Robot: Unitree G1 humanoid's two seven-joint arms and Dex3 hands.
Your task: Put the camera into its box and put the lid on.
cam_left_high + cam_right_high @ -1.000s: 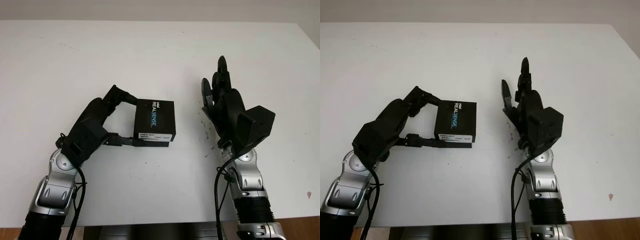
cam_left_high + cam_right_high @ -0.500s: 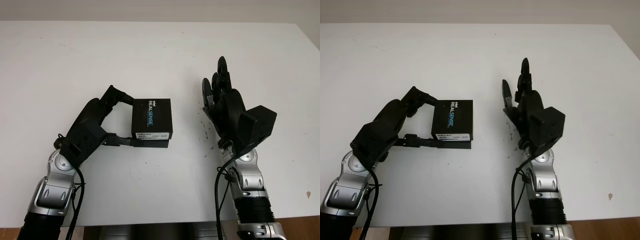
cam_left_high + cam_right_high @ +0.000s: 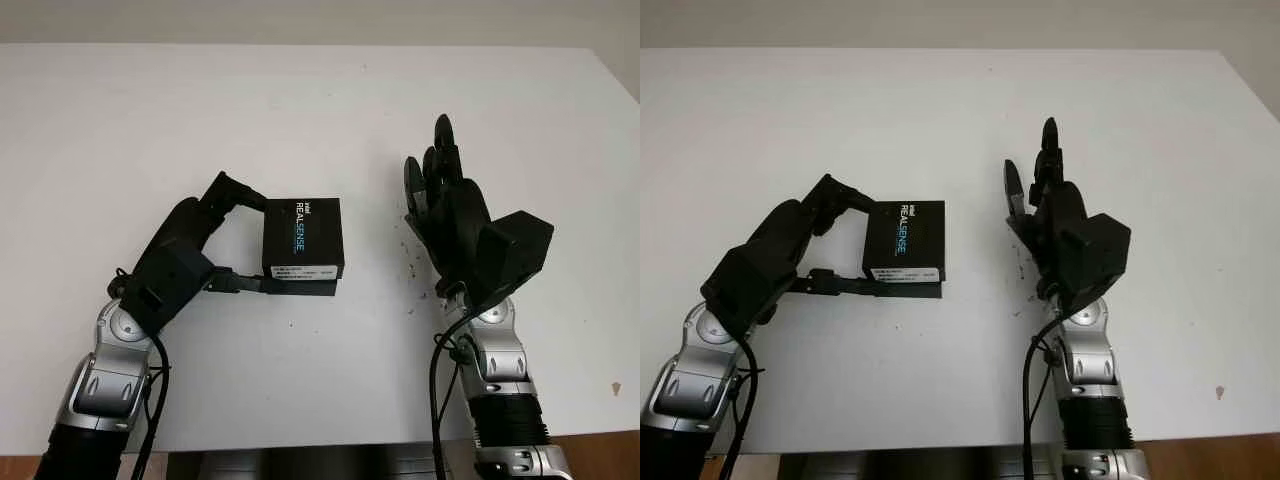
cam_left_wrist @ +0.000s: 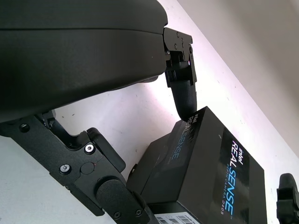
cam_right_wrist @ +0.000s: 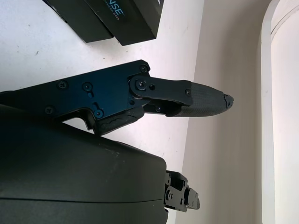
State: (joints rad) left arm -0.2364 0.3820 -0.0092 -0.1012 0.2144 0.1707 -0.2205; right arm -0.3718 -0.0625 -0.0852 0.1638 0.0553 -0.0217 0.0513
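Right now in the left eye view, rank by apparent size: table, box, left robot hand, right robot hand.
1. Table, by far the largest.
2. Left robot hand and right robot hand: look alike, no ranking.
3. Box, gripped by the left robot hand.

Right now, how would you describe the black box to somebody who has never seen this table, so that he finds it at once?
Look at the white table, a little left of its middle. There lies the black box, flat and not yet closed, with the left hand gripping it from the left, while the open right hand stands apart on its right. It alone is printed: REALSENSE on top and a white label on its near side.
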